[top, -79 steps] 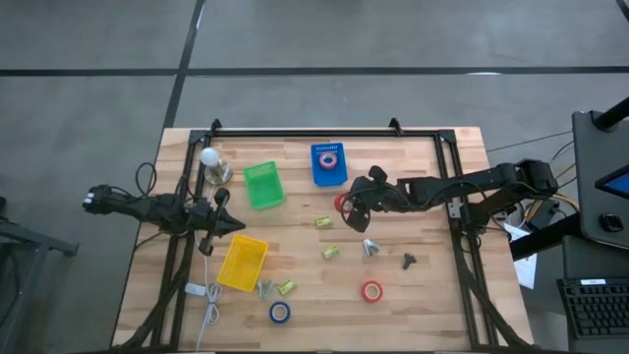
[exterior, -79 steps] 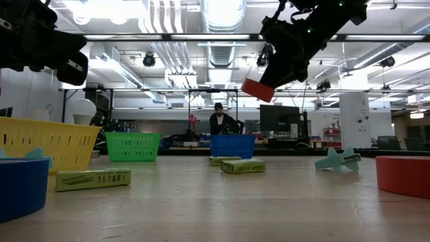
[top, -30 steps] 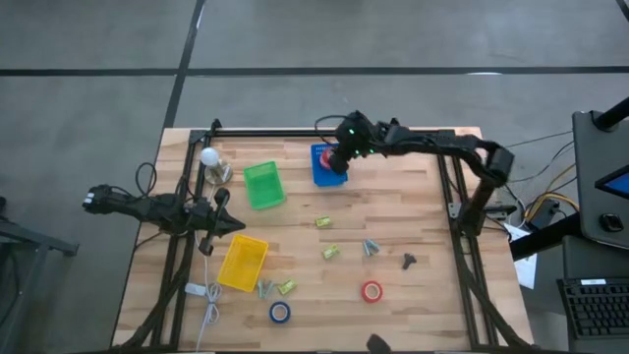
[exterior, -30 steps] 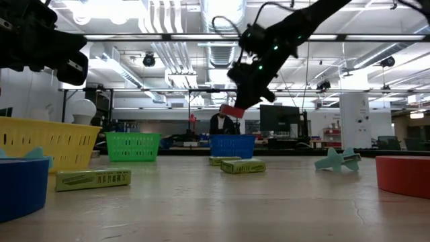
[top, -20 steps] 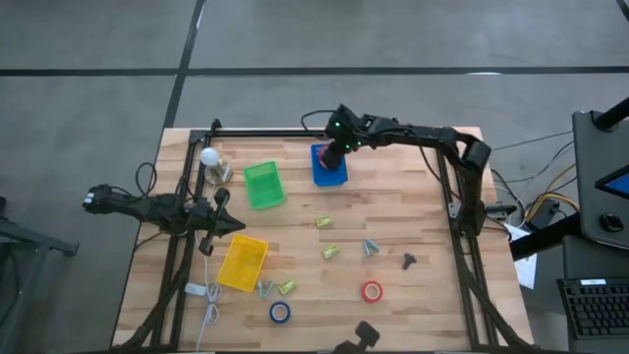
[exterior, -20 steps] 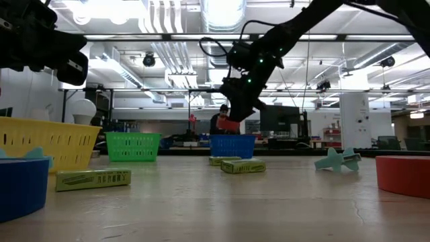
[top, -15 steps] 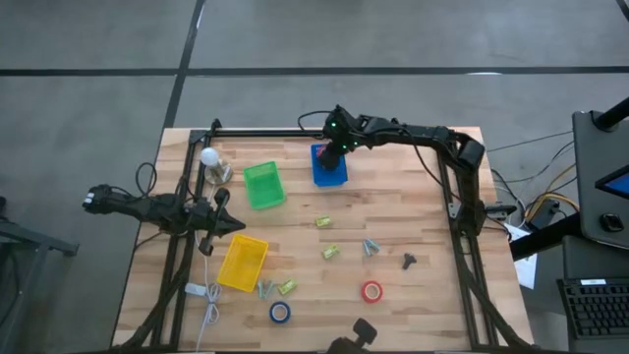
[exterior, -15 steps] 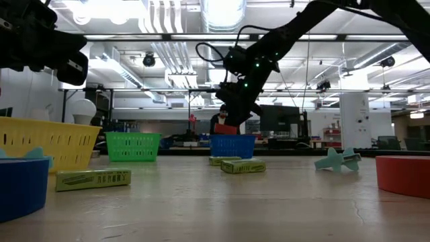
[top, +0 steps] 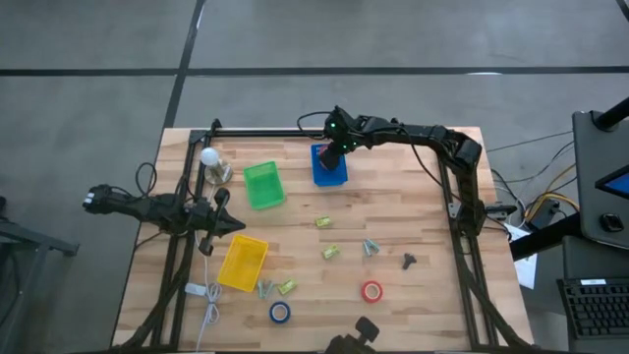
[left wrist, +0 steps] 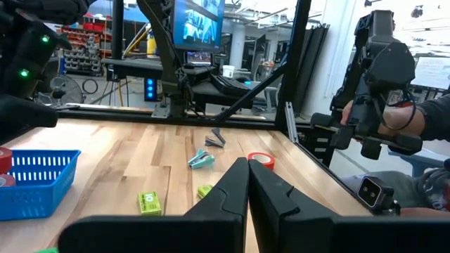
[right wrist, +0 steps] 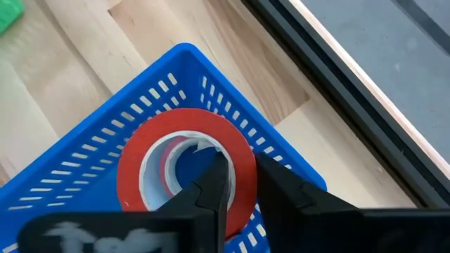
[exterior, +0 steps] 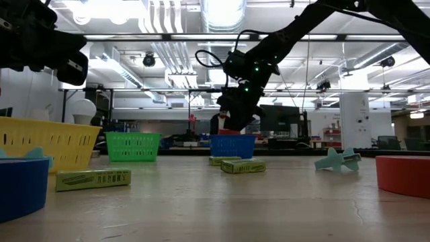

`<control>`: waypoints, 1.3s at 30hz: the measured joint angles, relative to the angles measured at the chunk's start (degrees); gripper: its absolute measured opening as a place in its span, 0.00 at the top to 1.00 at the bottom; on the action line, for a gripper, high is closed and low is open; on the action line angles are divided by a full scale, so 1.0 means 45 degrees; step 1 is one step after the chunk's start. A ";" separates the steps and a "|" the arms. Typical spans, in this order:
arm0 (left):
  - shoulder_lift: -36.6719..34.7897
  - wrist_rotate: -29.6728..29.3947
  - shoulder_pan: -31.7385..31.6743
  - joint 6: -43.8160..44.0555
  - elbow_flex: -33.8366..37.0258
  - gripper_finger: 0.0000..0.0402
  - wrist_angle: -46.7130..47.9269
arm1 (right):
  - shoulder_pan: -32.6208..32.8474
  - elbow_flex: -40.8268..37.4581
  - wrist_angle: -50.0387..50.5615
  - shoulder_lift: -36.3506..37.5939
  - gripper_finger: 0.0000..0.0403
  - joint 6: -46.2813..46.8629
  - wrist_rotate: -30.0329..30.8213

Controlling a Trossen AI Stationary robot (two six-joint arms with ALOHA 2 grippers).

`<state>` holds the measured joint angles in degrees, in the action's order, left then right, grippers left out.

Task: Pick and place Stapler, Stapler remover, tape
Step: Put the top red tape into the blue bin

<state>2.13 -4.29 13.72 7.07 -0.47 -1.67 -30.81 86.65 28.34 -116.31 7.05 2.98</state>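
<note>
My right gripper [top: 330, 154] hangs over the blue bin [top: 326, 177] at the table's far middle, shut on a red tape roll [right wrist: 184, 124]. In the low view the roll [exterior: 229, 130] sits just at the bin's rim [exterior: 232, 137]. Through its core hole another red roll [right wrist: 167, 169] shows, lying in the bin. A red tape roll [top: 371, 291] and a blue one [top: 279, 312] lie flat near the front edge. Teal staple removers [top: 371, 246] [top: 265, 288] and a dark one [top: 408, 261] lie on the wood. I cannot pick out the stapler. My left gripper [left wrist: 247, 184] waits shut at the left side. My right gripper has one finger [right wrist: 211, 179] inside the roll's core hole and the other [right wrist: 285, 190] outside, with the ring's wall [right wrist: 242, 156] between them. The fingers slant down from the table's right. The roll hangs nearly flat over the bin's inside.
A green bin [top: 261, 185] and a yellow bin [top: 242, 262] stand left of centre, with a light bulb [top: 209, 157] behind them. Small yellow-green boxes [top: 321, 222] [top: 330, 253] [top: 286, 287] lie mid-table. A person [left wrist: 394, 105] is at the table's front edge.
My right gripper has carried the red tape roll toward the far side and down, from in front of the blue bin to the bin's rim. Most of this came early; in the last half second it barely moved.
</note>
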 joint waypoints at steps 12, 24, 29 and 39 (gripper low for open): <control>0.0000 0.0000 0.0003 0.0000 0.0000 0.96 -0.0005 | 0.0005 0.0002 -0.0136 0.0000 0.65 -0.0052 0.0044; 0.0000 0.0005 0.0000 0.0001 0.0001 0.96 -0.0001 | 0.0255 -0.0047 -0.0009 0.1973 0.50 -0.0474 0.0044; 0.0000 0.0021 0.0002 0.0000 0.0000 0.96 0.0000 | 0.0573 -0.0121 -0.0053 0.2516 0.51 -0.0709 0.0002; 0.0005 0.0024 0.0001 0.0000 0.0002 0.96 0.0000 | 0.0375 -0.0190 -0.0151 0.1067 0.59 -0.1341 0.0018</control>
<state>2.15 -4.19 13.73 7.07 -0.46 -1.67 -29.12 85.80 27.66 -111.51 1.02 3.06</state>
